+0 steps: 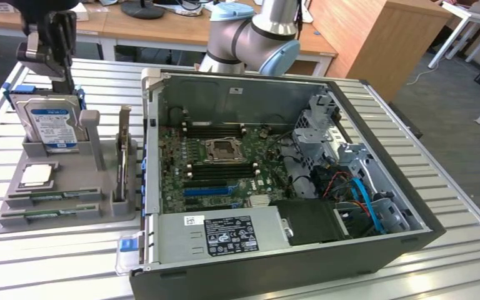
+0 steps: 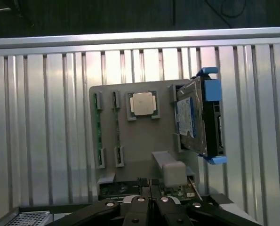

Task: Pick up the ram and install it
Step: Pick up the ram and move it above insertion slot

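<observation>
1. Tool (image 1: 60, 72) pressed together, nothing pinched; it hangs above the grey holder (image 2: 140, 141) on the slatted desk (image 1: 57, 262).
2. Two ram sticks (image 1: 48, 197) stand on edge, side by side, in holder slots, apart from the tool.
3. Same holder: one processor (image 1: 37, 175), one upright hard drive (image 1: 52, 125).
4. One open computer case (image 1: 307, 256) just beside the holder.
</observation>
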Tool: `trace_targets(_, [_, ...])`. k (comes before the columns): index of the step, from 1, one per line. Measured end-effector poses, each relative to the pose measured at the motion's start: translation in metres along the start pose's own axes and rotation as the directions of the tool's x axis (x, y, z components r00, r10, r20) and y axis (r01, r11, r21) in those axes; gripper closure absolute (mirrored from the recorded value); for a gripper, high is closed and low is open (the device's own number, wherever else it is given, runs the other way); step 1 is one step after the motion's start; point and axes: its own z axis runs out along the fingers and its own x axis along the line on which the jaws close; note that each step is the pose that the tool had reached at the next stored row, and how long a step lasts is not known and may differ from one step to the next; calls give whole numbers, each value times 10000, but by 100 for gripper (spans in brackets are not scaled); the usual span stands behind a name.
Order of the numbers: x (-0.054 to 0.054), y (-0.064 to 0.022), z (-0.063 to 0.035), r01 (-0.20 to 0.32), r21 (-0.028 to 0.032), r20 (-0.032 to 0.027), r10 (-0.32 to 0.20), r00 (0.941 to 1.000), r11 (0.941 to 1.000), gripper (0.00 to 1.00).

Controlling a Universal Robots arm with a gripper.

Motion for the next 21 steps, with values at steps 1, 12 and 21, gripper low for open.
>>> trace_targets(1, [0, 0, 0, 156, -3, -8, -156, 9999, 9999, 89])
trace_targets(12, [0, 0, 1, 449, -11, -25, -449, 9990, 9990, 89])
trace_targets(21, [0, 0, 1, 448, -10, -25, -448, 9990, 9990, 77])
